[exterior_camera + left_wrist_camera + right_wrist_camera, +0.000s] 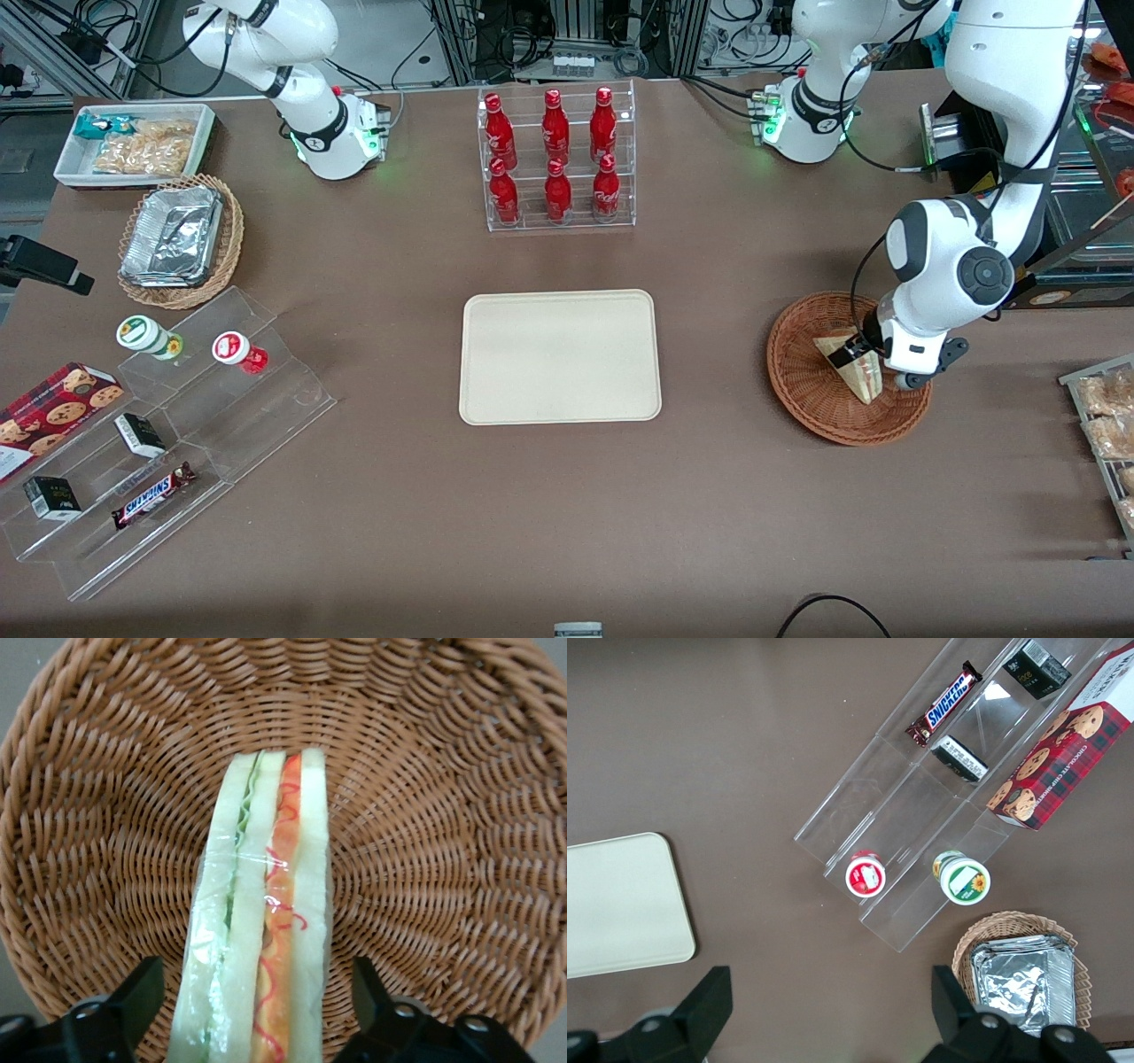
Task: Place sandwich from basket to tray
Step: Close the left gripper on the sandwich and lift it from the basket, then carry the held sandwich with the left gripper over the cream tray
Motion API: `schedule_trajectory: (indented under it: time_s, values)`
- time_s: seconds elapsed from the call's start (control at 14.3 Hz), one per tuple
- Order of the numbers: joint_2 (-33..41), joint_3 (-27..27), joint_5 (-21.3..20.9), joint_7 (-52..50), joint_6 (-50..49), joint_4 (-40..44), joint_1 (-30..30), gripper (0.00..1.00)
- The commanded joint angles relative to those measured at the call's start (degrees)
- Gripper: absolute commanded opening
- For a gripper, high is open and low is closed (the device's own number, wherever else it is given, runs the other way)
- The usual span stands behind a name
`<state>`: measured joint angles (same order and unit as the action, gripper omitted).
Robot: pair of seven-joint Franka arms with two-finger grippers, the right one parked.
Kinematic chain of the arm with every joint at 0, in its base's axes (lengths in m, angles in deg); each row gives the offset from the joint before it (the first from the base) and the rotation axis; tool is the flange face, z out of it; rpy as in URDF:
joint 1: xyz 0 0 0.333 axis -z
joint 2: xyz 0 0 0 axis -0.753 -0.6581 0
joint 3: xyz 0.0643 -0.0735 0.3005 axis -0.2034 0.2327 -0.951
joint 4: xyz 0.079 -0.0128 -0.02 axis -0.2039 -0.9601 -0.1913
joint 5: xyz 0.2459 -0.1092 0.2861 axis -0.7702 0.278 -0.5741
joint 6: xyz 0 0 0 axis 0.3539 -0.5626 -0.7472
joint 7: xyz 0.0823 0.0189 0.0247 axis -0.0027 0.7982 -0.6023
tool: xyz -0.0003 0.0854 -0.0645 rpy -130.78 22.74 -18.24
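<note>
The gripper (252,1010) hangs in the basket (461,815), its 2 fingers (133,1001) spread apart. The sandwich (261,921) lies between them, untouched

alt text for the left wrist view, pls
A wrapped sandwich with green and red-orange filling stripes lies in the round woven basket. The left gripper is open, one black finger on either side of the sandwich, not yet closed on it.

sandwich (266,930) in basket (802,390), pincer (257,1010) astride
</note>
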<state>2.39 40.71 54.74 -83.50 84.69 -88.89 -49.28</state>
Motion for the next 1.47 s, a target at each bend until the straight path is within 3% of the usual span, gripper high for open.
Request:
schedule_trajectory:
  time_s: [0.0, 0.42, 0.7, 1.12, 1.4]
  values:
    - [2.16, 0.09, 0.50, -0.43, -1.78, -0.33, 0.17, 0.09]
    - [3.57, 0.61, -0.20, 0.44, -18.11, 10.29, 3.50, 0.06]
    - [1.82, 0.70, -0.12, 2.13, -21.40, 14.00, 12.19, 0.06]
    - [-9.16, 1.67, 0.24, 2.83, -21.05, 27.52, 26.17, 0.09]
    - [-18.11, 1.67, 0.68, -5.77, -20.69, 38.23, 34.42, 0.09]
